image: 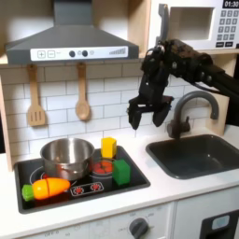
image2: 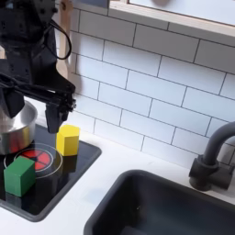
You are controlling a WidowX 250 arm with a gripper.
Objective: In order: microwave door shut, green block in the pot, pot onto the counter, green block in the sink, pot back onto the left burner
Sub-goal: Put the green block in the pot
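Door step apparently done; green block [image: 122, 172] next. Hand [image: 148, 114] released, empty, hanging mid-frame above the cooktop; needs lowering onto block, then pot [image: 66, 157].

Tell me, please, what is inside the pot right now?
In the first exterior view the pot shows only bare shiny metal inside; its near wall hides part of the floor. The green block sits outside, on the cooktop.

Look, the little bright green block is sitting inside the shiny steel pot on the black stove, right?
Not quite. The little bright green block sits on the black stove, beside the shiny steel pot, not inside it. The first exterior view shows this.
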